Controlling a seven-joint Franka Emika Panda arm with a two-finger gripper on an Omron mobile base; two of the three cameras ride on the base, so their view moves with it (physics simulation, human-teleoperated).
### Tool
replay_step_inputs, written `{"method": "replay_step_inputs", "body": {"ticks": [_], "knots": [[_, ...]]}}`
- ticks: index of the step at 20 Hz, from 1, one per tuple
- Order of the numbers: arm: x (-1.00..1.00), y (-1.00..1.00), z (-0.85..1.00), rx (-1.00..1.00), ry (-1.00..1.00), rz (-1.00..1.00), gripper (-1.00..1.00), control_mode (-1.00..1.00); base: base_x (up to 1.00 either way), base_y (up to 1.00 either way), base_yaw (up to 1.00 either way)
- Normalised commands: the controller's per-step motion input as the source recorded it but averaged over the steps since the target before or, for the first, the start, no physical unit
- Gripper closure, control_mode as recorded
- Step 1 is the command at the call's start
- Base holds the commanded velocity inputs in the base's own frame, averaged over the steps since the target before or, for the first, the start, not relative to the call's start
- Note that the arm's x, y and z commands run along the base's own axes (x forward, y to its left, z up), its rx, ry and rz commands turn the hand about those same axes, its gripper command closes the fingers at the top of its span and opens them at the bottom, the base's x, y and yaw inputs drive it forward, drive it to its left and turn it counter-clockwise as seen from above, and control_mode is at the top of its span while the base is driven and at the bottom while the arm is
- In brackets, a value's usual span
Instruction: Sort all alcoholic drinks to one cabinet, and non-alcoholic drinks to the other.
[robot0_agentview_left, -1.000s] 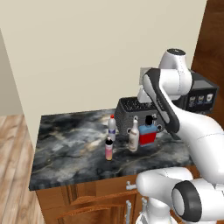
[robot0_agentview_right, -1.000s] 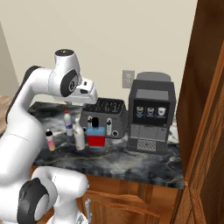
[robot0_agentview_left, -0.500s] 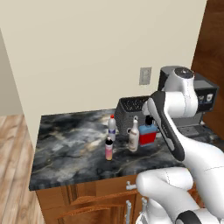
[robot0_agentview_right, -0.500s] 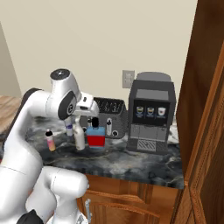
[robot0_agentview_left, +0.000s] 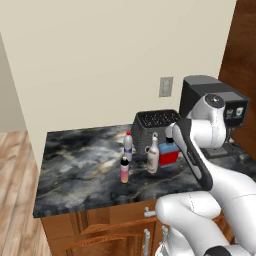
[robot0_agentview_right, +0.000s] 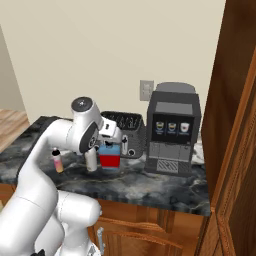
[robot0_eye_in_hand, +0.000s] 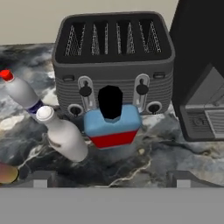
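Several drinks stand in front of the toaster. A blue and red carton (robot0_eye_in_hand: 112, 127) with a black cap sits in the middle of the hand view, also seen from the sides (robot0_agentview_left: 169, 153) (robot0_agentview_right: 109, 154). Left of it are a white bottle (robot0_eye_in_hand: 64, 136) (robot0_agentview_left: 152, 158), a clear bottle with a red cap (robot0_eye_in_hand: 20, 94) (robot0_agentview_left: 128, 144) and a small pink and yellow bottle (robot0_agentview_left: 124, 170) (robot0_agentview_right: 58, 161). My gripper (robot0_eye_in_hand: 111, 180) hovers above the carton, open, fingertips (robot0_eye_in_hand: 42, 179) wide apart with nothing between them. The reddish-brown cabinet (robot0_agentview_right: 234, 125) (robot0_agentview_left: 245, 60) rises at the right.
A dark toaster (robot0_eye_in_hand: 113, 48) (robot0_agentview_left: 155, 127) stands right behind the drinks. A black coffee machine (robot0_agentview_right: 172, 130) (robot0_eye_in_hand: 201, 65) stands to its right. The dark marble counter (robot0_agentview_left: 80, 165) has free room to the left of the bottles. Drawers with curved handles run below the counter edge.
The arm has swung down from high above the counter toward the carton. The jaws have spread from about half open to wide open. The drinks have not moved.
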Motion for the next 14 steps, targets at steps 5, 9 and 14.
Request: {"method": "replay_step_inputs", "body": {"ticks": [5,9,14], "knots": [[0.34,-0.17,-0.19,0.06,0.00,0.00,-1.00,-1.00,0.00,0.00,0.00],[0.27,-0.07,-0.18,0.05,0.01,0.00,-1.00,-1.00,0.00,0.00,0.00],[0.24,0.00,-0.32,0.00,0.01,0.00,-1.00,-1.00,0.00,0.00,0.00]]}}
